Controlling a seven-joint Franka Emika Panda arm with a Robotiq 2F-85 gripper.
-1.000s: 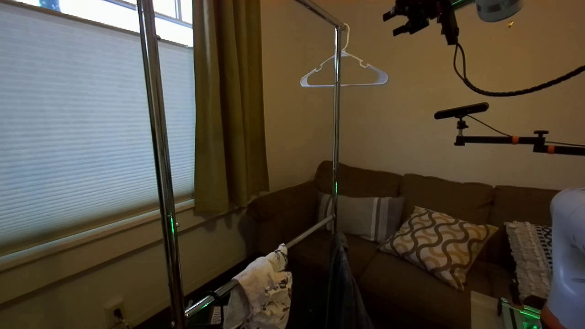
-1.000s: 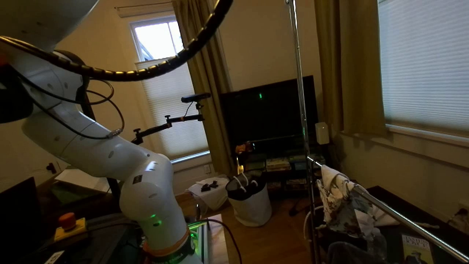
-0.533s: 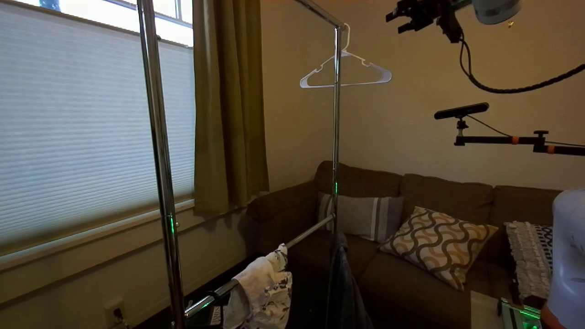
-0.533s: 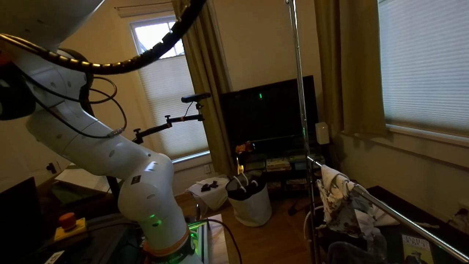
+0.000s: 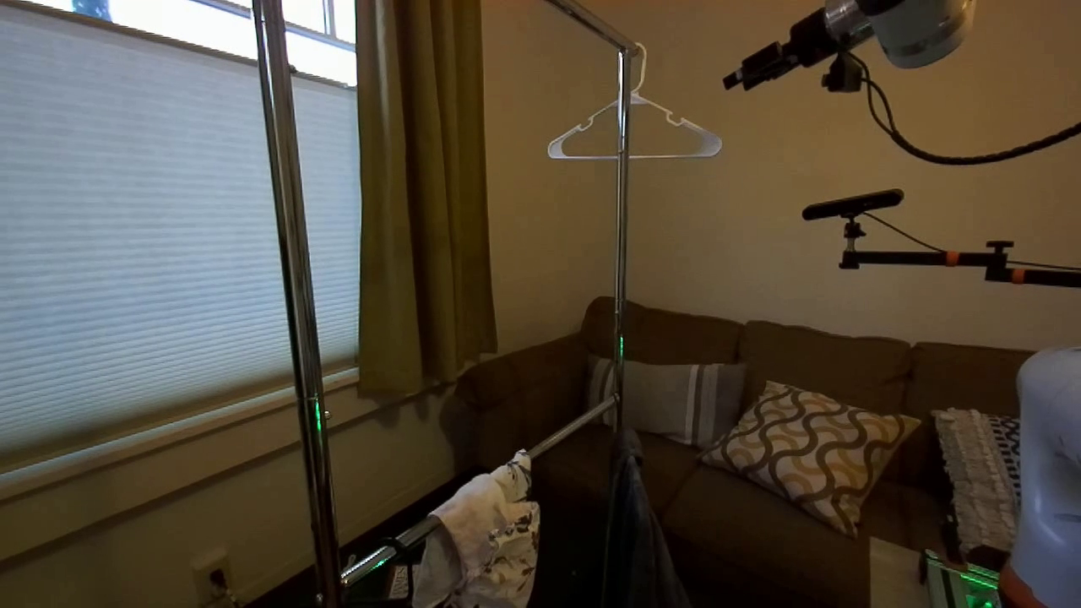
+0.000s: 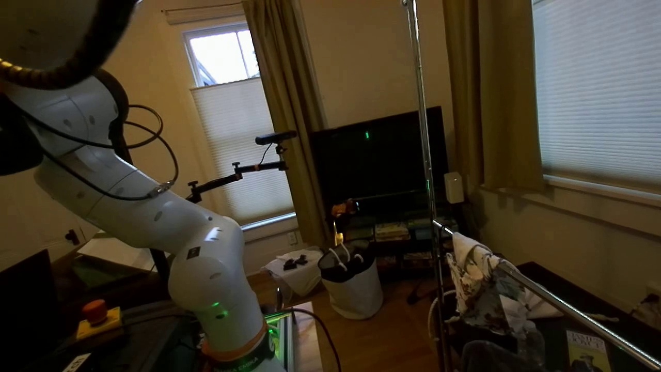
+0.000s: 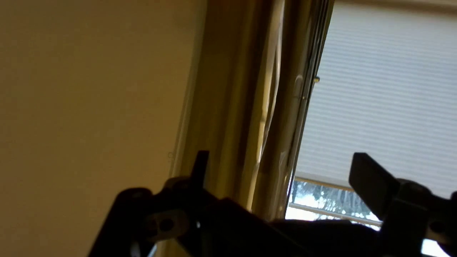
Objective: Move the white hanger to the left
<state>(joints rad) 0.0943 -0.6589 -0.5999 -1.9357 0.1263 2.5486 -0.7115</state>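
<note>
The white hanger (image 5: pixel 667 157) hangs by its hook near the end of the chrome rack's top rail in an exterior view. In the wrist view it appears edge-on as a thin pale curved strip (image 7: pixel 263 123), between the open fingers in the picture. My gripper (image 5: pixel 733 79) is to the right of the hanger, with a gap, its tips pointing left and slightly down. In the wrist view the gripper (image 7: pixel 281 155) has its fingers wide apart with nothing held. Hanger and gripper are out of view in the remaining exterior view.
The chrome rack post (image 5: pixel 622 253) stands in front of the hanger; a post also shows in the wrist view (image 7: pixel 303 107). Cloth (image 5: pixel 486 532) drapes the lower rail. A camera on an arm (image 5: pixel 853 205) is below the gripper. A curtain (image 5: pixel 426 203) hangs behind.
My gripper has rolled about its axis, so its fingers now overlap in an exterior view, and has dipped slightly. The arm's cable has swung with it. The hanger sways slightly on the rail.
</note>
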